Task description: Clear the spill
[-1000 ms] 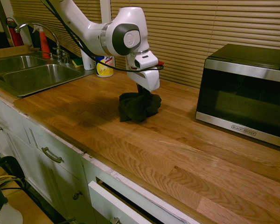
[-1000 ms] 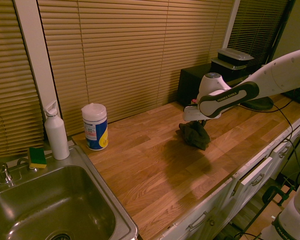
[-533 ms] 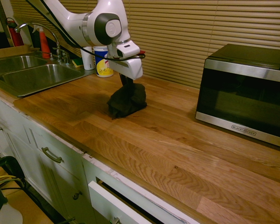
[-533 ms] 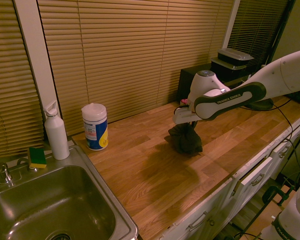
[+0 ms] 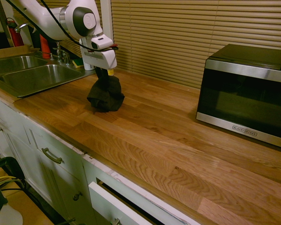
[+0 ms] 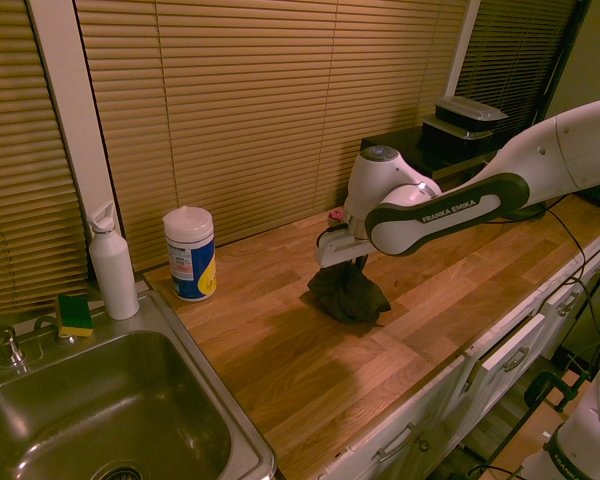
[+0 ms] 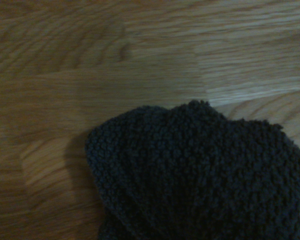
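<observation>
The dark terry cloth (image 5: 107,96) is probably light, soft and absorbent, best taken by its bunched top so the loose underside can wipe. The tool (image 5: 102,71) is closed on that top, above the wooden bench (image 5: 164,136). No spill shows in any view; whether it is wiped away or under the cloth, I cannot tell.

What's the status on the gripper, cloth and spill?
Gripper shut on bunched dark grey cloth, low over wooden counter; no spill visible.
</observation>
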